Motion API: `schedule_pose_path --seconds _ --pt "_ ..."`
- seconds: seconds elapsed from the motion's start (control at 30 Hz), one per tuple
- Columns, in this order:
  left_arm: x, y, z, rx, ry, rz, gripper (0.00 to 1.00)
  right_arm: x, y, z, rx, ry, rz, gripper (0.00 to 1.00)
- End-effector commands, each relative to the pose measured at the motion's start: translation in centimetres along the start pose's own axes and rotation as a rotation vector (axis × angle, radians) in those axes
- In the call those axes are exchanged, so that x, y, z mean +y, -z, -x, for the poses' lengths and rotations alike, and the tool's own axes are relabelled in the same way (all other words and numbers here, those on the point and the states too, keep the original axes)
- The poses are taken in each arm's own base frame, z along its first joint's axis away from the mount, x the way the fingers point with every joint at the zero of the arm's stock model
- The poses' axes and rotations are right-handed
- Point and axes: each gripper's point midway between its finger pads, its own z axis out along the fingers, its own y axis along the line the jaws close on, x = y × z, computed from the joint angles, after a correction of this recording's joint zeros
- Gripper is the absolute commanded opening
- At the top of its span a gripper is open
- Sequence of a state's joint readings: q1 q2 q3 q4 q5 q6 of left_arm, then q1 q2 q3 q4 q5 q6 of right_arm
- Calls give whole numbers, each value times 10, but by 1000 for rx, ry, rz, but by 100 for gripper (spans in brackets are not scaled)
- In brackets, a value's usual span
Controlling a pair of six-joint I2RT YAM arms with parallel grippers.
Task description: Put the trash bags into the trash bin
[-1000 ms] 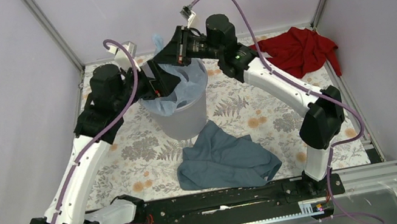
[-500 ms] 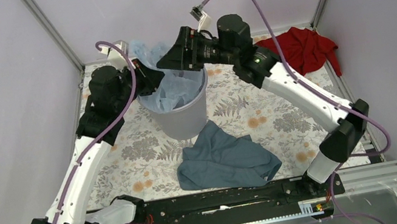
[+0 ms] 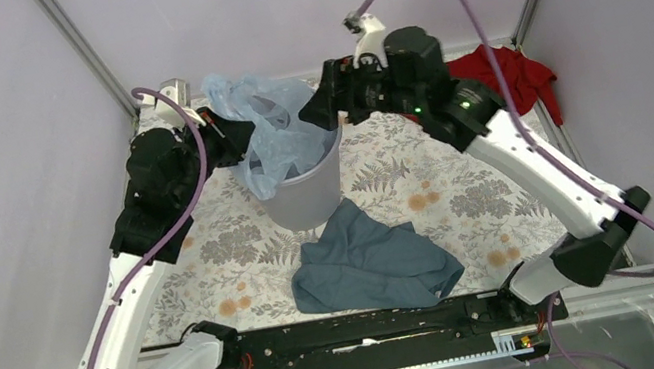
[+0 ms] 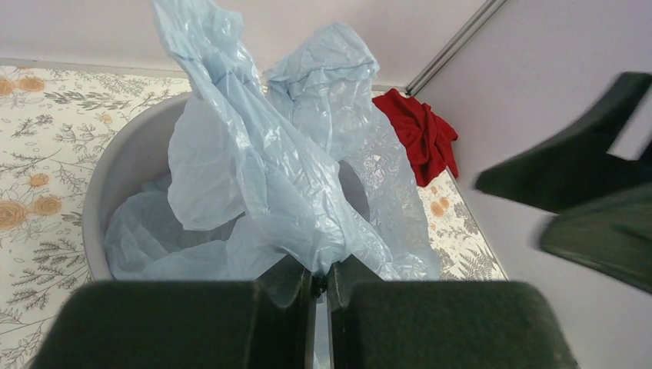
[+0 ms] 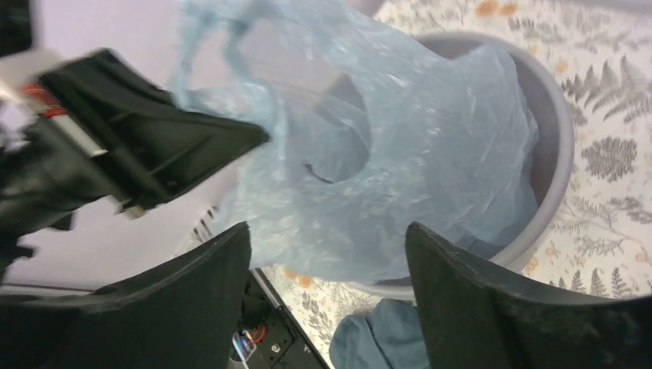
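Note:
The pale-blue crinkly trash bag (image 3: 267, 124) hangs half out of the round light-grey trash bin (image 3: 305, 198), its upper part pulled up over the bin's left rim. My left gripper (image 3: 229, 141) is shut on a fold of the bag (image 4: 269, 154), pinched at the fingertips (image 4: 319, 275); the bag's lower part lies inside the bin (image 4: 115, 169). My right gripper (image 3: 322, 109) hovers open at the bin's right rim, apart from the bag. In the right wrist view its fingers (image 5: 329, 231) stand wide with the bag (image 5: 384, 154) and bin (image 5: 557, 146) beyond them.
A slate-blue cloth (image 3: 372, 258) lies crumpled on the floral mat in front of the bin. A red cloth (image 3: 512, 76) sits at the back right corner against the wall. Walls close in on three sides.
My left gripper shut on the bag and pulled its upper part slightly up and leftward. My right gripper opened, let go of the bag, and drew back to the right.

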State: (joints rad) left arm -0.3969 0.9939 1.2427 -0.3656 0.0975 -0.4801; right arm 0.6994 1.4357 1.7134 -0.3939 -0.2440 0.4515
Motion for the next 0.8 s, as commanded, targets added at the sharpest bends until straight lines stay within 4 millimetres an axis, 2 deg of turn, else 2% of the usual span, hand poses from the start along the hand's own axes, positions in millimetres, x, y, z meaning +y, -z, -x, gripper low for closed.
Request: schedule_pose_path --seconds 0.0,0.07,0.13,0.27,0.37,0.47,0.53,0.7,0.77 --pt "-1 -1 13 -59 9 1 8 -31 -45 -37 118 16 -74 73" --pt "-3 -4 15 -63 20 -8 7 -36 -63 -53 148 6 -80 62" --pt "-6 -9 15 -55 30 -24 6 -46 -82 -65 168 10 -101 56" --pt "-14 -16 10 -24 45 -69 3 -75 -115 -75 183 59 -186 53" --pt "-18 -18 4 3 58 -94 3 -93 -130 -78 206 128 -239 53" --pt "-20 -18 -6 43 68 -118 2 -104 -124 -81 240 167 -294 53" --pt "-20 -16 -8 50 59 -117 2 -98 -113 -75 218 172 -286 56" --pt "-15 -12 -7 32 36 -99 2 -74 -62 -47 151 173 -275 77" --pt "-13 -13 -10 32 35 -94 1 -74 -41 -35 122 186 -325 87"
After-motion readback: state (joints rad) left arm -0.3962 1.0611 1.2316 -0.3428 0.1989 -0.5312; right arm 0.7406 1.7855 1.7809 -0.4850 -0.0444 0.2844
